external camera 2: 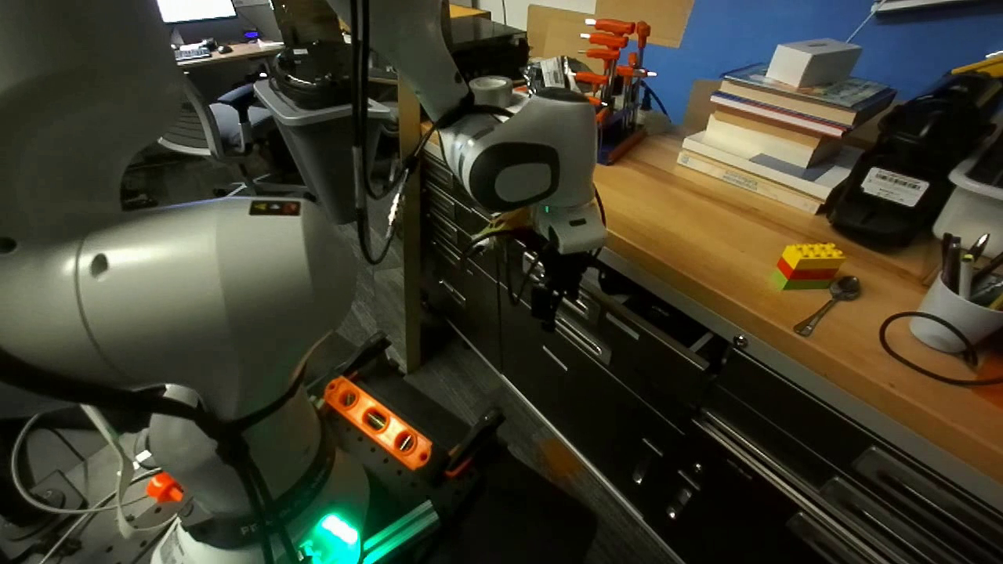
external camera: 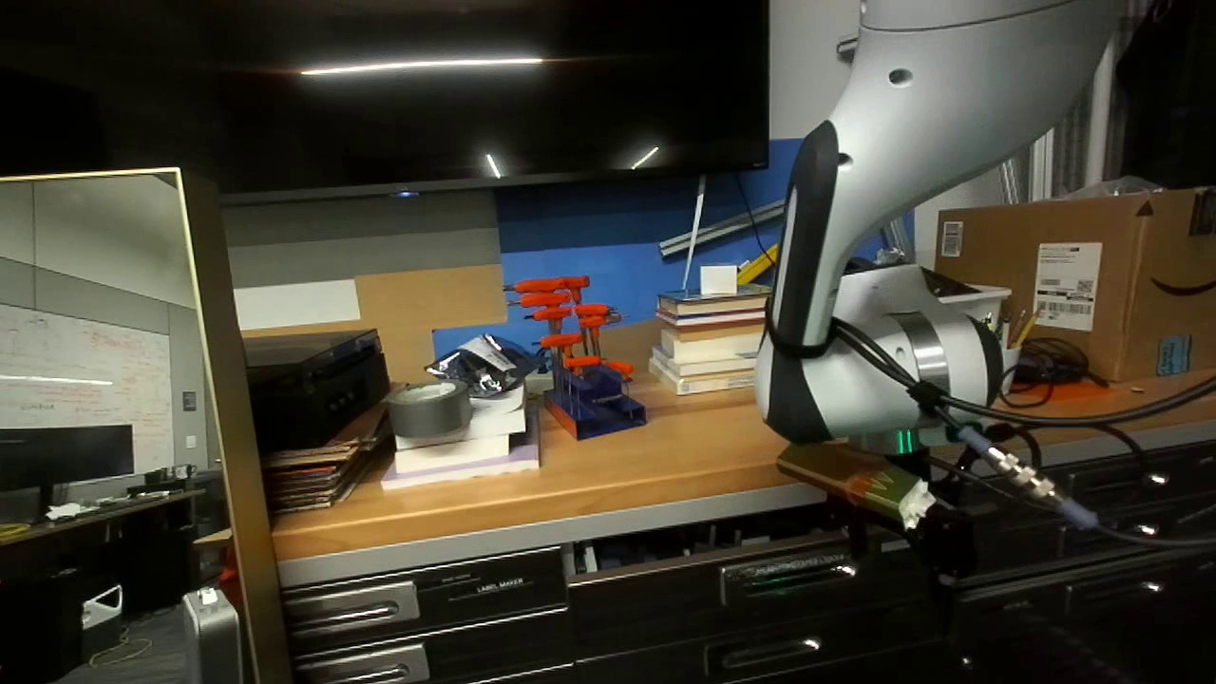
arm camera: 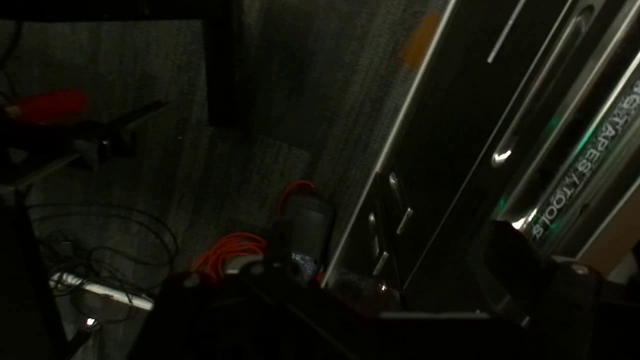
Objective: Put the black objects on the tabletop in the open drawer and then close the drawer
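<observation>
While the wide, shallow, dark-fronted drawer (external camera: 655,610) stood pulled out near the black end effector (arm camera: 392,245), spread and empty, closing seemed the step in hand, likely needing an inward push next.

The table (external camera: 646,465) is smooth wood with a slight sheen, and that TV screen (external camera: 380,114) is super glossy. Spoon (external camera 2: 838,294) looks like shiny metal, toy bricks (external camera 2: 809,269) are plastic, cardboard box (external camera: 1121,275) pretty matt.

The arm (external camera 2: 172,290) is showing rounded whitish shells (external camera: 912,142); black cables (external camera 2: 157,399) are running along it; a green light (external camera 2: 337,531) is glowing.
</observation>
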